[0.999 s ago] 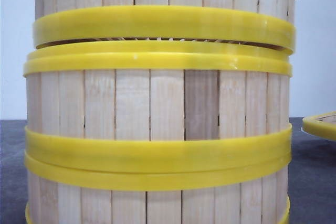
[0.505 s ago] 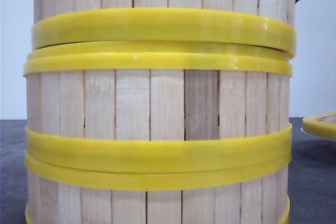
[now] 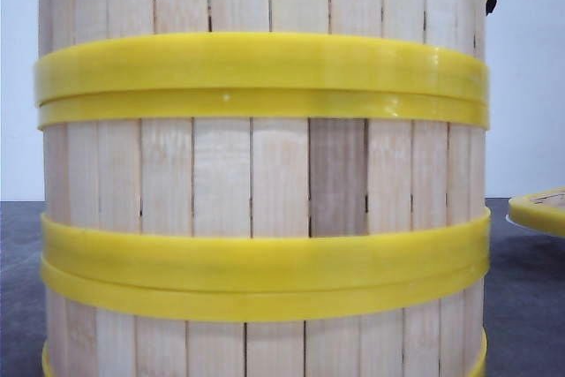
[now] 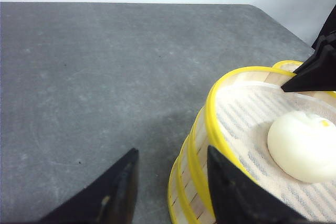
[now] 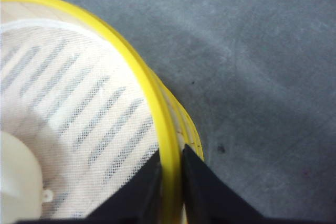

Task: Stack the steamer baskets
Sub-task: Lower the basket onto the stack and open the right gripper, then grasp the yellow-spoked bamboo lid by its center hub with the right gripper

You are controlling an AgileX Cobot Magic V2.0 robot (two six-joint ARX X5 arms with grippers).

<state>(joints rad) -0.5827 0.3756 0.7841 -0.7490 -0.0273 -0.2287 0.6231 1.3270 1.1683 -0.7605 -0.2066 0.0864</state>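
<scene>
**Top basket pinched at rim on stack**

The front view is filled by the stacked steamer baskets (image 3: pixel 265 183), on the gray table (image 4: pixel 105 77). The top basket's rim is clamped by the right gripper (image 5: pixel 170 182). The left gripper (image 4: pixel 170 182) is spread, released. A white bun (image 4: pixel 304 145) is seen inside. Another basket (image 3: pixel 540 209) sits far right.

No text, label, brand, number or sign can be read in any of the views. The steamer baskets (image 3: pixel 265 183) show only plain wooden slats and plain yellow bands, the grey table (image 4: pixel 105 77) carries no markings, and the black gripper fingers (image 5: pixel 152 192) bear no lettering.
</scene>
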